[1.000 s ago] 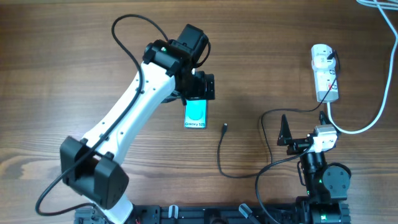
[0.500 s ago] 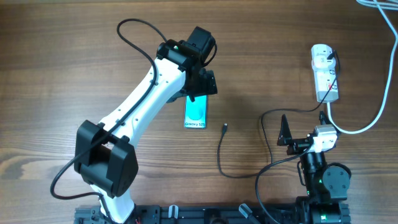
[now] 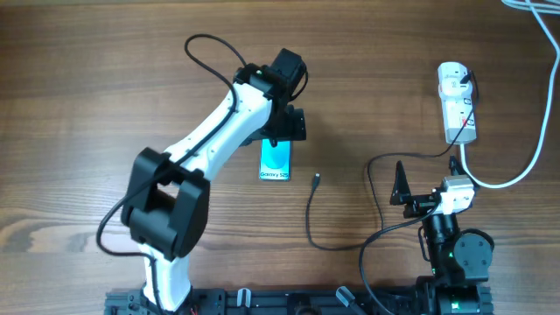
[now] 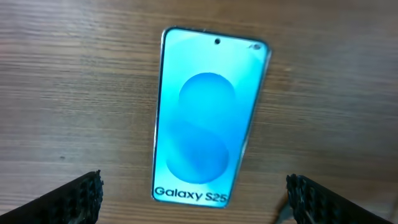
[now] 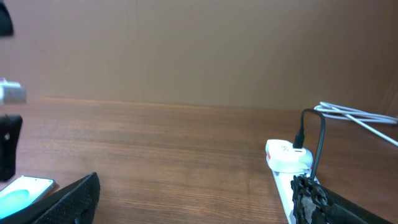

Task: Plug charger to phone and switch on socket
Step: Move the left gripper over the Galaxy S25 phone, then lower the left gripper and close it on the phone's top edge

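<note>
The phone (image 3: 275,161) lies flat on the bench (image 3: 87,105) near the middle, screen up and bright cyan, with its "Galaxy S25" band at the end nearer the robot; the left fingers (image 4: 78,198) hang above it, released and spread wide, one on each side of the phone (image 4: 208,118) in the wrist view and touching nothing; the charger cable (image 3: 309,219) is loose on the bench, its small dark tip (image 3: 316,180) just right of the phone's lower end and apart from it, the cable curling down and then off to the right; the power strip (image 3: 457,105) sits well apart at the far right, a black plug (image 3: 468,81) seated in it and a white cord (image 3: 525,166) looping away from it; the right fingers (image 5: 65,198) are raised by the right arm's base, released and empty, with the power strip (image 5: 287,158) ahead of them.
</note>
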Motion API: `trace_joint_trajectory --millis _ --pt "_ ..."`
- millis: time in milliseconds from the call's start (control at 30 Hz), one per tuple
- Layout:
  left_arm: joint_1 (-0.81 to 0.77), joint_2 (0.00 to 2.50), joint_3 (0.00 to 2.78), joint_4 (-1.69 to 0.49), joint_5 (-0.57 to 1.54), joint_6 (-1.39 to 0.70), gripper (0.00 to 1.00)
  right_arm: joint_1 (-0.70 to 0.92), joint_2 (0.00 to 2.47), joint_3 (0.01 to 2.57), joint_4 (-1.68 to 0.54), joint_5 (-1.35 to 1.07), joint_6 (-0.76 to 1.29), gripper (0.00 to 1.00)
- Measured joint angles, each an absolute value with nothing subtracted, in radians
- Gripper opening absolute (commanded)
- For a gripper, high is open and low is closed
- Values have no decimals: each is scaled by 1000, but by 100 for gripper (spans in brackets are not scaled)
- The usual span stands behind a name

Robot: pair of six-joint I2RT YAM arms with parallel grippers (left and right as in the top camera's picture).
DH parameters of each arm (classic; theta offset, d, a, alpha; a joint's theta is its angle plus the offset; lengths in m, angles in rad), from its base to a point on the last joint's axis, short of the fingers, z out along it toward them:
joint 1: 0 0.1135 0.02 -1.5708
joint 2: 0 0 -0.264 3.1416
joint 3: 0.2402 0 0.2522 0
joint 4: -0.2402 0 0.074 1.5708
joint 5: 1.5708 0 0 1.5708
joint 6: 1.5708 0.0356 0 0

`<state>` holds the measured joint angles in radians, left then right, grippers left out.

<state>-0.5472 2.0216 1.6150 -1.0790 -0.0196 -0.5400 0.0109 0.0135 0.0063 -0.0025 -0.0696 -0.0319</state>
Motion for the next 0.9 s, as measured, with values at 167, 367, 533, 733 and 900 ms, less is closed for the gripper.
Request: trace_joint_trajectory --millis 167,367,533,733,900 --pt "-549 2069 1610 -1055 -10 -505 100 11 14 7 -2 -70 -32 100" --pt "-551 2079 1610 -1008 -5 -491 100 11 14 7 -2 -70 -32 100" --pt "-556 2128 1610 -1003 -2 -490 100 11 14 6 -2 -70 -32 100" --pt "-556 2134 1609 -1000 -19 -468 100 11 14 6 -2 -70 -32 100" --pt "-556 2134 1609 -993 -30 -467 100 11 14 6 -2 -70 -32 100"
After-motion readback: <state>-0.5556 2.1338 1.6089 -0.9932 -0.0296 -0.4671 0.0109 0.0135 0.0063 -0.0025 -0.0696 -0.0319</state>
